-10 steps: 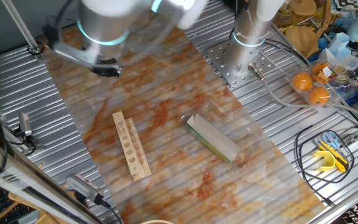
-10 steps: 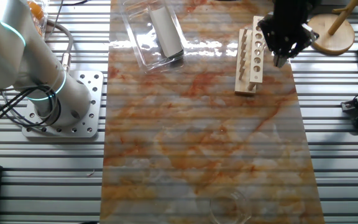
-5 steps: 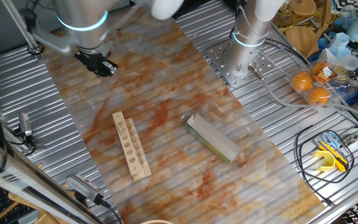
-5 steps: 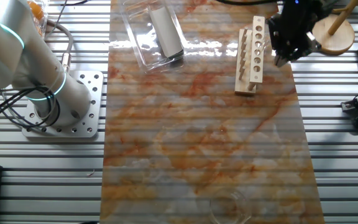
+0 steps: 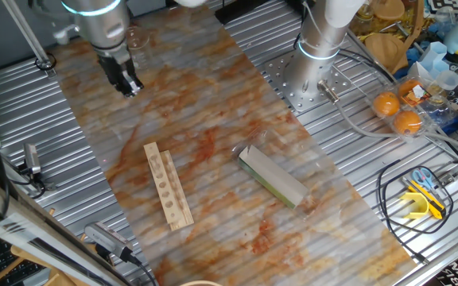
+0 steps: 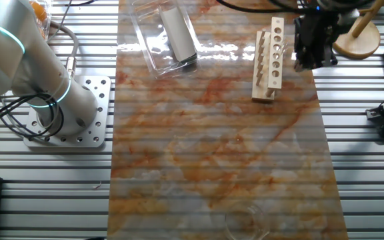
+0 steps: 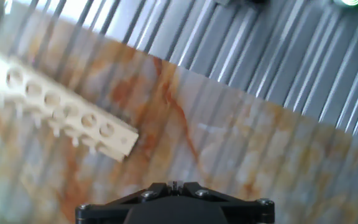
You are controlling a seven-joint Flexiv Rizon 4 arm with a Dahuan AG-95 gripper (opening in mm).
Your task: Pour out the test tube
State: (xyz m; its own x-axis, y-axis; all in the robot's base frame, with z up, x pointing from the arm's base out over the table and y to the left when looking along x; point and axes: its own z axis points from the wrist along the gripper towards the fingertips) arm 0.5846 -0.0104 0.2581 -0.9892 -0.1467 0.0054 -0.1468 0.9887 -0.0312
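One gripper, finger state unclear to me, hangs high up near the wooden rack; I'd find the tube first.

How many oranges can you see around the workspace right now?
2. One round orange fruit lies in the clutter to the right of the silver robot base; the second round orange fruit sits right beside it, lower in the fixed view. Clutter may hide more.
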